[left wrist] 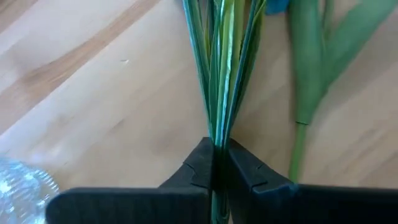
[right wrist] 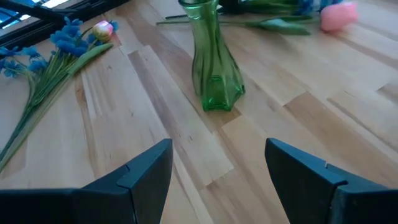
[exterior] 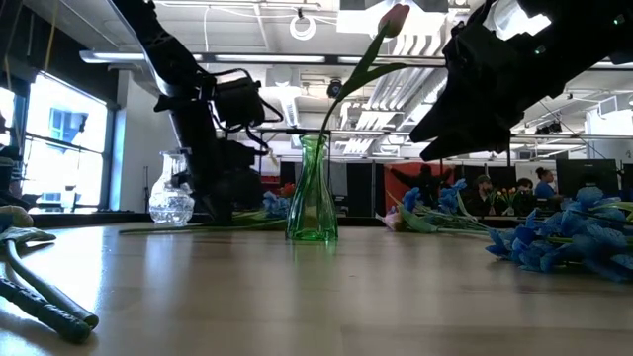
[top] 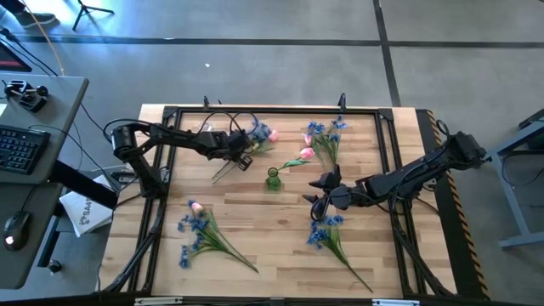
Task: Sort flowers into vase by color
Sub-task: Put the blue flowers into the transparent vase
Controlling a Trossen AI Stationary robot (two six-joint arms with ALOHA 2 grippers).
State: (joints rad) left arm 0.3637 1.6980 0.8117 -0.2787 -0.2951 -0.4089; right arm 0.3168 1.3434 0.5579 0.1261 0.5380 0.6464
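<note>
Here, artificial flowers lie scattered on a light wooden table [top: 255,229]: a bunch of blue sprays [top: 197,238] with a pink bud at lower left of the overhead frame, another blue bunch [top: 330,235] at lower centre-right, and a third [top: 326,136] at upper right with a loose pink tulip [top: 299,158] beside it. A green glass vase [top: 273,178] stands at the centre, already holding one pink tulip [exterior: 393,18], seen tall in the table-level view. At upper left of centre, the left gripper [left wrist: 219,163] is clamped on a bundle of thin green stems [left wrist: 221,74], probably to lift that bunch toward a vase; which blossoms top it is hard to tell. A clear glass vase [exterior: 171,193] stands near that arm. The right gripper [right wrist: 217,165] hangs just right of the green vase with its fingers wide apart, holding nothing. Beyond the table are a grey floor, a desk with a keyboard [top: 21,149] at far left, and an open workshop with distant people.
</note>
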